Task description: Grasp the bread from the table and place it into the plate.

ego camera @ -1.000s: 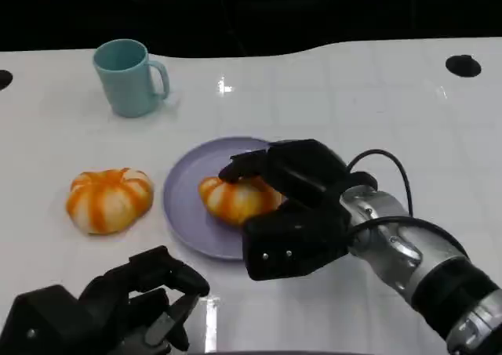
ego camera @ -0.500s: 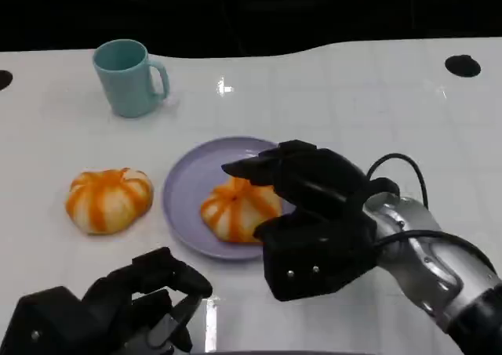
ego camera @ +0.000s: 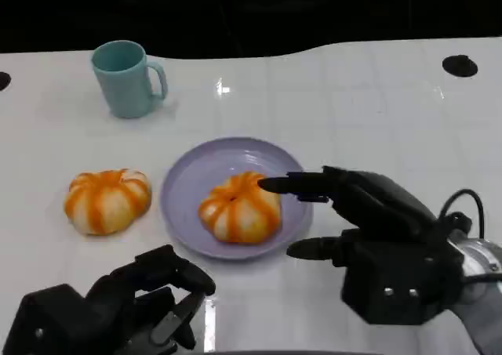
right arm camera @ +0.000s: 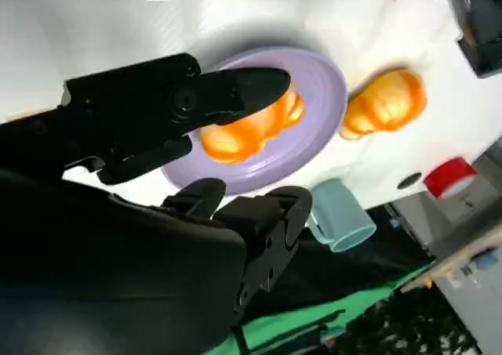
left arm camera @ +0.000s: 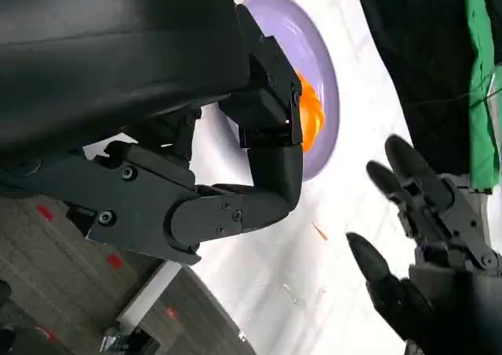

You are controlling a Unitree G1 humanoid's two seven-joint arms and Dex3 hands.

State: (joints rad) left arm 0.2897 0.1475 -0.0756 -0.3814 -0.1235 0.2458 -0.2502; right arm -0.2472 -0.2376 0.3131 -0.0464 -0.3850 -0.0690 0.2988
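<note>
One bread (ego camera: 240, 208) on plate (ego camera: 188, 184), beside robot hand (ego camera: 375, 241).

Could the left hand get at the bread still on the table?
Probably yes: the left hand holds nothing, and bare table lies between it and the bread.

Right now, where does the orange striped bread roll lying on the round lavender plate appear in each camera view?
Head view: the orange striped bread roll on the plate sits just left of centre, beside the right hand.
Left wrist view: a sliver of it shows near the top, behind the left hand.
Right wrist view: it lies at upper centre, partly behind black fingers.
Shared landmark: the round lavender plate.
</note>
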